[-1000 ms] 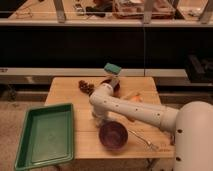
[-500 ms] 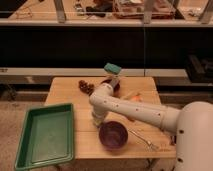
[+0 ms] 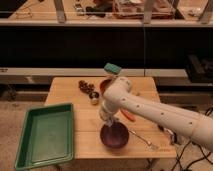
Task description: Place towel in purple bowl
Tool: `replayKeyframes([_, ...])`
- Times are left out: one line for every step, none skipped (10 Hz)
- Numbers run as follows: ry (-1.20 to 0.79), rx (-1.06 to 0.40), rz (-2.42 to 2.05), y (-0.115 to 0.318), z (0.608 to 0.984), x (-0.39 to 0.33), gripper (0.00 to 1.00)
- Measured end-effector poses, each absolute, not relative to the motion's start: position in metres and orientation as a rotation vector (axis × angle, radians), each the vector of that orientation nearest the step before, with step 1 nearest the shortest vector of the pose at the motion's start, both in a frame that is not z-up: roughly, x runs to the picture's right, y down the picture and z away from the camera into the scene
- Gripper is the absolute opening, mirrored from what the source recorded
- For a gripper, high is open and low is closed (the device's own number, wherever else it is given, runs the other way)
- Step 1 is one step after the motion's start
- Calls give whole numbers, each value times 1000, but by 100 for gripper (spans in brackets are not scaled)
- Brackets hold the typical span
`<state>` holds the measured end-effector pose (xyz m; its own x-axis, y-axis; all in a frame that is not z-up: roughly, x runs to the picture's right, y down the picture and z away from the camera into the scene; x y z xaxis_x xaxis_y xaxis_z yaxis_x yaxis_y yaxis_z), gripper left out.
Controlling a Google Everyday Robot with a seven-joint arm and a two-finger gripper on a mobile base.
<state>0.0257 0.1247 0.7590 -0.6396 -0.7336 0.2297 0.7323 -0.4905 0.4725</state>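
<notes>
Wooden surface (image 3: 70, 92) before dark shelving (image 3: 75, 50) carries green tray (image 3: 45, 136) and purple bowl (image 3: 114, 138). Tool (image 3: 106, 118) hangs over the bowl's rim, masked by the arm (image 3: 150, 107); its state cannot be told.

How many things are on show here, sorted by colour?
Green: 2, rectangular plastic tray, small teal block
Purple: 1, purple round bowl
Red-brown: 1, red-brown round bowl
Orange: 1, thin stick
Silver: 2, metal fork, small can
Dark: 1, knobbly cluster
Total: 8
End effector hangs above the purple round bowl.
</notes>
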Motion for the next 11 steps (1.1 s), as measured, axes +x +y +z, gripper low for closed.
replayKeyframes([-652, 44, -2143, 118, 741, 43, 0])
replayKeyframes([-624, 79, -2127, 116, 727, 57, 0])
replayKeyframes([-611, 98, -2120, 115, 717, 66, 0])
replayKeyframes([-615, 98, -2113, 115, 711, 71, 0])
replayKeyframes([-629, 95, -2109, 118, 710, 70, 0])
replayKeyframes([-644, 89, -2109, 124, 712, 69, 0])
replayKeyframes([-670, 77, -2106, 137, 719, 66, 0])
replayKeyframes([-691, 68, -2107, 149, 726, 63, 0])
replayKeyframes([-719, 53, -2110, 165, 736, 58, 5])
replayKeyframes([-748, 35, -2114, 182, 745, 53, 14])
replayKeyframes([-780, 14, -2117, 202, 750, 49, 27])
